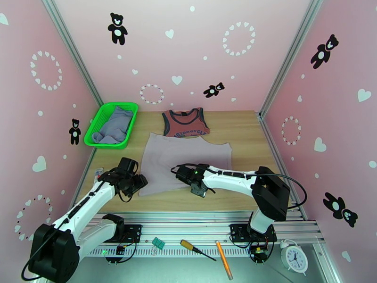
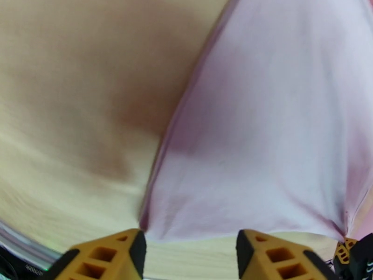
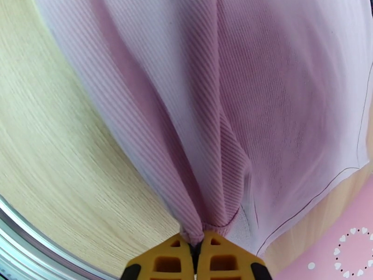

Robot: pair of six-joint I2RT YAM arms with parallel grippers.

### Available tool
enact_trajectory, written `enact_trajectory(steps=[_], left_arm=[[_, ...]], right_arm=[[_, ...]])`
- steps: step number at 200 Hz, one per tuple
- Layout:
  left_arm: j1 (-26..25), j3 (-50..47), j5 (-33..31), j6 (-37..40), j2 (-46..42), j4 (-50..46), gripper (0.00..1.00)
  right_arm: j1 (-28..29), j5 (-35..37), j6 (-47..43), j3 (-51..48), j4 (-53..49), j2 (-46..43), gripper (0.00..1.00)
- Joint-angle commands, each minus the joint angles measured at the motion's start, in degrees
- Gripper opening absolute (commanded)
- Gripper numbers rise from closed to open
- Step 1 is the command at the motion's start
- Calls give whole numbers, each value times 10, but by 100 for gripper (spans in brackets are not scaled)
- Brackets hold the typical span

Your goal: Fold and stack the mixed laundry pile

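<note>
Right end effector, nearest my lens, is clamped tight on a pinched ridge of the pale grey-lilac shirt, which lies spread on the counter. The shirt's 7 o'clock corner hides under my left end effector, jaws half apart at the blurry hem; I can't tell if they touch it. From the shirt, the green basket at 10 o'clock holds the blue-grey piece, and the rust-red top lies at 12.

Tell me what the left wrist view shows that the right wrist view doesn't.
Left wrist view: the left fingers stand apart, with the hem of the pale lilac shirt at their tips. Right wrist view: the right fingers are shut on a bunched fold of that shirt, with a pink wall and its heart ring in the corner. Both: the shirt on the wooden table.
</note>
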Motion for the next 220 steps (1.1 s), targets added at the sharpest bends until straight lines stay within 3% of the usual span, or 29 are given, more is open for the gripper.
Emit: enact_trajectory(steps=[1, 37, 85, 145, 220], left_arm=[[-4, -34, 23, -31, -28, -30, 55], [-4, -63, 31, -52, -43, -16, 56], [-4, -61, 8, -64, 16, 47, 56], [-4, -51, -28, -73, 27, 75, 43], [-4, -14, -66, -35, 147, 117, 27]], right_arm=[[2, 11, -7, -6, 2, 0, 0], [2, -4, -10, -12, 20, -5, 0], [3, -18, -8, -20, 30, -7, 0], [3, -31, -5, -31, 37, -15, 0], [4, -43, -7, -35, 39, -12, 0]])
